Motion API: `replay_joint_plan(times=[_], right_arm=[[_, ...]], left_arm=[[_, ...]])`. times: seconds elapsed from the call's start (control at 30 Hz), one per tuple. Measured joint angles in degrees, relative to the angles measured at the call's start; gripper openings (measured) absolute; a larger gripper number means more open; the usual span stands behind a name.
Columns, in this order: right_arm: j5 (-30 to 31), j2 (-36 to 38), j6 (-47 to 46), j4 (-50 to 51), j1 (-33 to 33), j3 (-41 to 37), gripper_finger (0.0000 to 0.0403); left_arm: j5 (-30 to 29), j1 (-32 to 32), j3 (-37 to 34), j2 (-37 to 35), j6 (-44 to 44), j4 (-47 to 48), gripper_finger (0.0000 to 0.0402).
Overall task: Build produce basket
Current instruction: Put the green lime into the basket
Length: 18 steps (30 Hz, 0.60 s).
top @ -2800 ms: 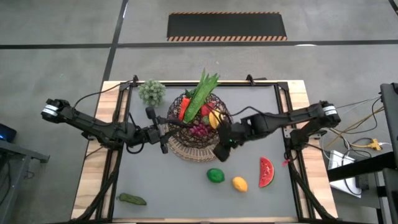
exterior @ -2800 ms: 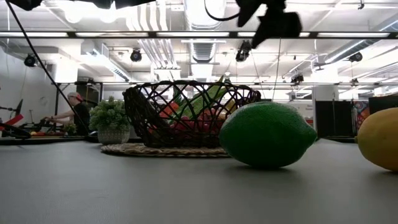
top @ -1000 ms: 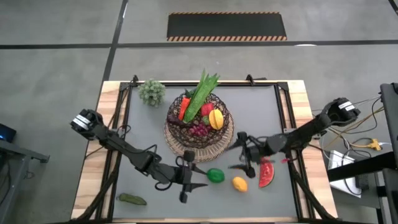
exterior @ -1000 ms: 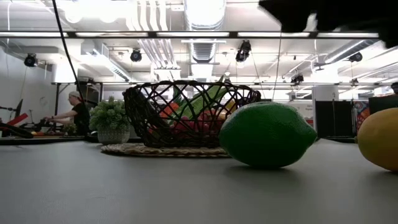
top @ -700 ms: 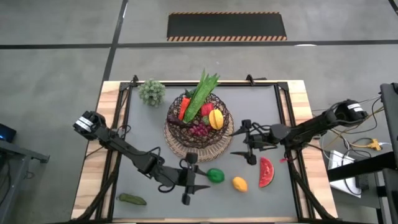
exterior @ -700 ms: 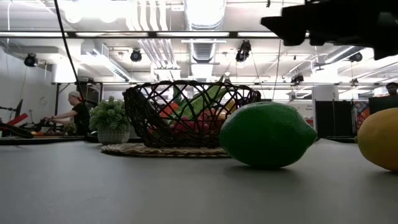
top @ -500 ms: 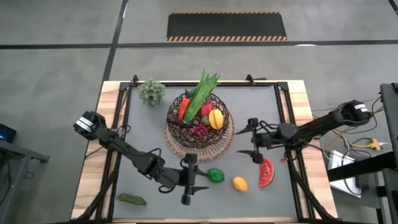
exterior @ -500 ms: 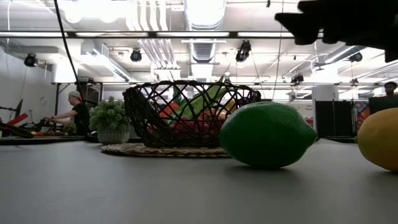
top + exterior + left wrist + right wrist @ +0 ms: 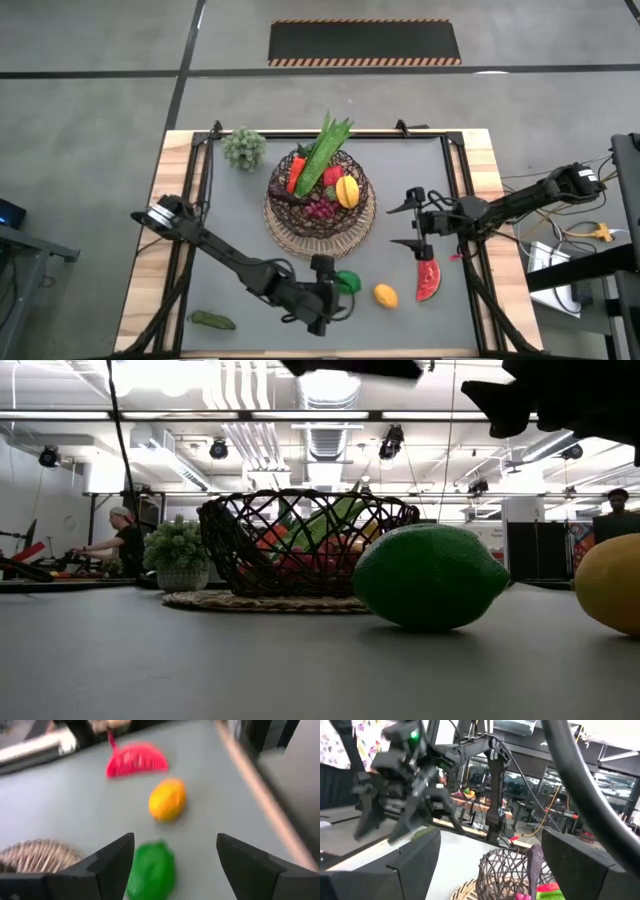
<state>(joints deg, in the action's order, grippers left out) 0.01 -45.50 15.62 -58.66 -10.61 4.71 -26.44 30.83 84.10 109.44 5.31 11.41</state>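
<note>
Left hand sits spread wide right over the lime, not gripping it. Right hand hangs released above the watermelon slice, beside the basket.

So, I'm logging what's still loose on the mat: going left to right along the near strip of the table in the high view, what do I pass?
Small green vegetable → left gripper with jaws open at the lime → lemon → watermelon slice.
</note>
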Motion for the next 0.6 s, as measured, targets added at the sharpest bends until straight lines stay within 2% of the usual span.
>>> replay_joint_plan(times=[0.2, 0.6], right_arm=[[0.0, 0.0, -1.1, 0.1, 0.0, -0.2, 0.0327], [-0.1, 0.0, -1.7, 0.1, 0.0, -0.3, 0.0327]], left_arm=[[0.6, -0.7, 6.7, 6.0, -0.5, 11.3, 0.0265], [0.6, -5.3, 6.3, 9.2, -2.7, 10.6, 0.0265]])
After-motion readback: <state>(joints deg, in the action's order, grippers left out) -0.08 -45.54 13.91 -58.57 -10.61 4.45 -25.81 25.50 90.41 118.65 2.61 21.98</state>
